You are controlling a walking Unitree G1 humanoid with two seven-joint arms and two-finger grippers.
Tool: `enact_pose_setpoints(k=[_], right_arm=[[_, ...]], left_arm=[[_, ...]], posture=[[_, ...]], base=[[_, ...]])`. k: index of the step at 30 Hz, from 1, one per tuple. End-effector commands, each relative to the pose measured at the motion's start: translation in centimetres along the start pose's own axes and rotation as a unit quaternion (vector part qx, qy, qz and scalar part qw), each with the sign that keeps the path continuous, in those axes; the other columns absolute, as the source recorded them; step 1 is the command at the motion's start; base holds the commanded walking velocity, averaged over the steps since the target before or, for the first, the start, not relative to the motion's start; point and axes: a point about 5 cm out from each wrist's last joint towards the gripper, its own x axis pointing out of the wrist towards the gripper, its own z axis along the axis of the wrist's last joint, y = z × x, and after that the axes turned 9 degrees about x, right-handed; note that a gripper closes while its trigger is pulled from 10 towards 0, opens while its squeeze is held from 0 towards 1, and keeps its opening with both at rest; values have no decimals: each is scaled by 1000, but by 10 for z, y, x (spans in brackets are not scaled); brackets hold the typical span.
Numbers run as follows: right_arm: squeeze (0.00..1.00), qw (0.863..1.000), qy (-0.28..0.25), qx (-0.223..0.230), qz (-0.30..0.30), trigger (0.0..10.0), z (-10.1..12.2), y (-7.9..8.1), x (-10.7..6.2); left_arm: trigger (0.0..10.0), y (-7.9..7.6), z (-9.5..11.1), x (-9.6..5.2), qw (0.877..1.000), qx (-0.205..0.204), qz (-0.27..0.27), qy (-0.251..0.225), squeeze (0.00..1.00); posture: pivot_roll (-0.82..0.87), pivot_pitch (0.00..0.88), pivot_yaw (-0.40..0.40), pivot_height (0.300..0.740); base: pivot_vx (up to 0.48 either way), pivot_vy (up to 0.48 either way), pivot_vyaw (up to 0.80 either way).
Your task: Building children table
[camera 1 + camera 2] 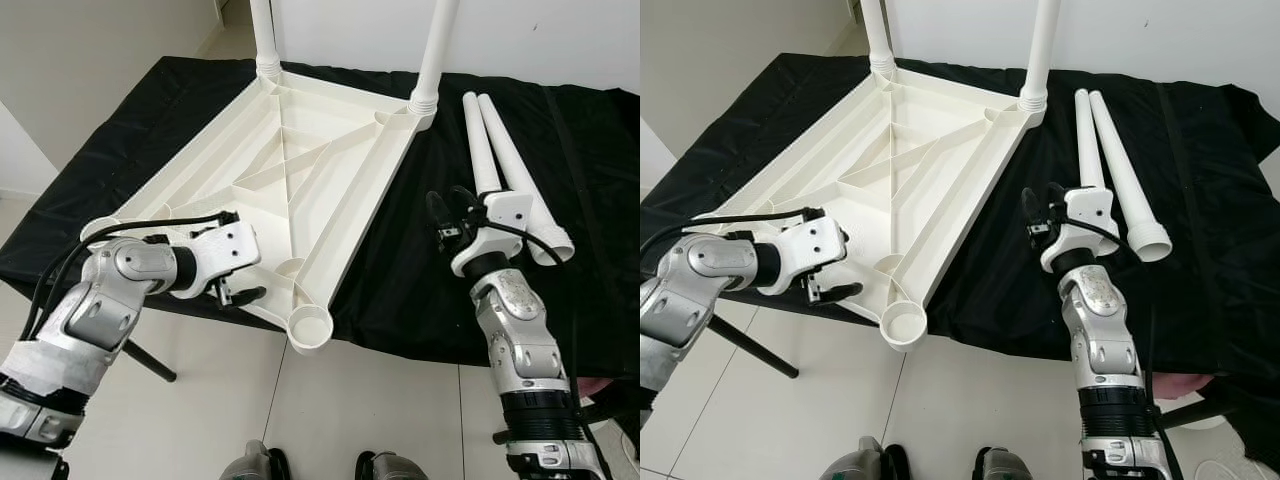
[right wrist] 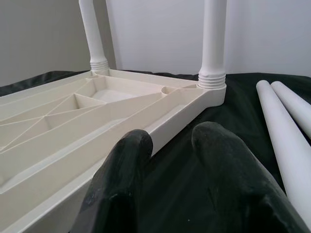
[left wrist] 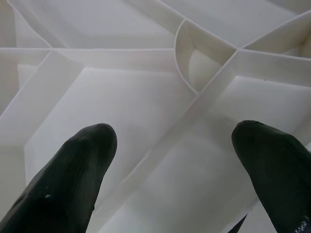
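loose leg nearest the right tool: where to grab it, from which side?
Probably mid-shaft on the nearer loose leg, coming down from above with the right tool. It lies flat on the black cloth, a smooth round tube, so fingers can straddle it crosswise. The second leg lies right alongside on its far side, leaving little gap there; grip toward the wider end, where the two spread apart.

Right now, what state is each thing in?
Tabletop: upside down on the black cloth.
Two legs: screwed in, upright.
Two loose legs: lying side by side.
Near socket: empty.
Left tool: open, over tabletop.
Right tool: holding nothing.
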Motion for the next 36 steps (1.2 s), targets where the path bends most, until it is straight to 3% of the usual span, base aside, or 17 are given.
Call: enact_pose_setpoints(k=[1,6,8,18,19,20,21,22,29,36], right_arm=[[0,1000,6,-3,4,10000,-1,2,-2],[0,1000,7,-4,3,10000,-1,1,-3],[0,1000,7,-4,3,10000,-1,0,-2],[0,1000,7,-6,1,10000,0,0,-3],[0,1000,8,-6,0,10000,0,-1,-3],[0,1000,8,-6,0,10000,0,-1,-3],[0,1000,8,-6,-1,10000,0,-1,-4],[0,1000,9,-6,-2,10000,0,-1,-5],[0,1000,9,-4,-2,10000,-1,0,-5],[0,1000,8,-3,-1,10000,-1,2,-2]], left_arm=[[10000,-5,-4,5,1000,1,-10,10,0],[10000,-7,-5,16,1000,-7,-14,11,0],[10000,-4,-3,25,999,-44,-12,-7,0],[10000,-5,-9,28,997,-69,-40,-12,0],[3882,-4,-11,28,996,-76,-42,-14,0],[3882,-4,-11,28,996,-76,-42,-14,0],[627,-4,-14,27,995,-85,-44,-15,0],[0,-4,-15,27,995,-91,-46,-18,0],[0,-6,-15,26,993,-106,-47,-29,0],[0,-12,-2,31,990,-121,-36,-59,0]], posture=[[-117,118,75,740],[-122,122,72,740],[-122,122,72,740],[-131,126,76,740],[-131,128,79,740],[-131,128,79,740],[-131,128,79,740],[-131,128,79,740],[-131,128,79,740],[-120,126,79,740]], base=[[0,0,0],[0,0,0],[0,0,0],[0,0,0],[0,0,0],[0,0,0],[0,0,0],[0,0,0],[0,0,0],[0,0,0]])
